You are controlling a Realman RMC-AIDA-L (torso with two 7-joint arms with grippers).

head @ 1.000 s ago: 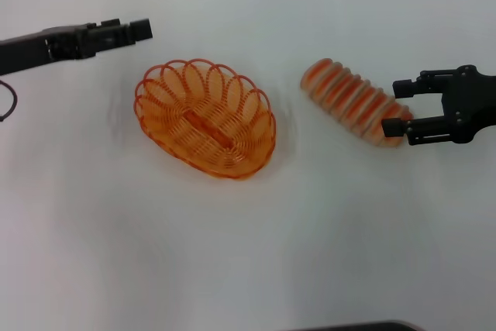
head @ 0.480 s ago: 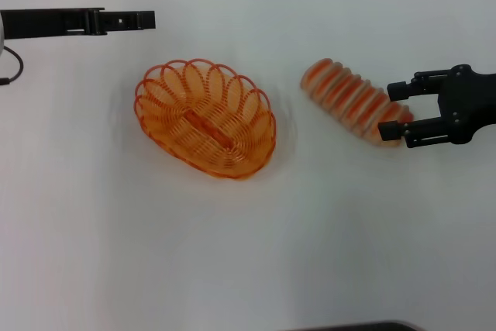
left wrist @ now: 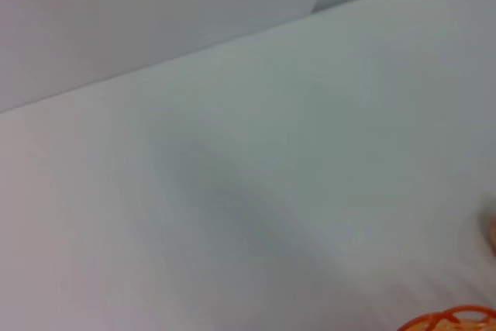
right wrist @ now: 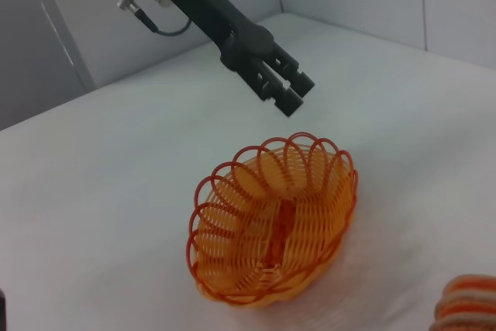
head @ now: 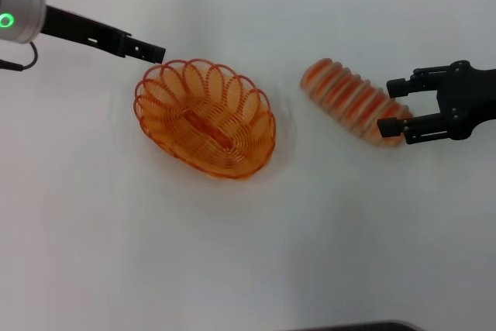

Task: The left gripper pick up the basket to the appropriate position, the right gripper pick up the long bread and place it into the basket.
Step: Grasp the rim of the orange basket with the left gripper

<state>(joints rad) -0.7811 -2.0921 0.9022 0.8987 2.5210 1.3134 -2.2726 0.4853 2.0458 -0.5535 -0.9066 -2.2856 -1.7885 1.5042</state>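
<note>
Since the earlier frames the left gripper (head: pixel 155 53) had swung down toward the basket (head: pixel 205 118), its tip arriving just beside the far-left rim, not touching as far as could be seen; its fingers (right wrist: pixel 288 91) stood widely parted. Meanwhile the right gripper (head: pixel 395 104) had barely shifted, its fingers spread wide about the near-right end of the long bread (head: pixel 353 101), which lay on the white desk (head: pixel 248 253) right of the basket. Judging by this, the basket pickup was in hand; next the left fingers would need to straddle the looped rim and close.
</note>
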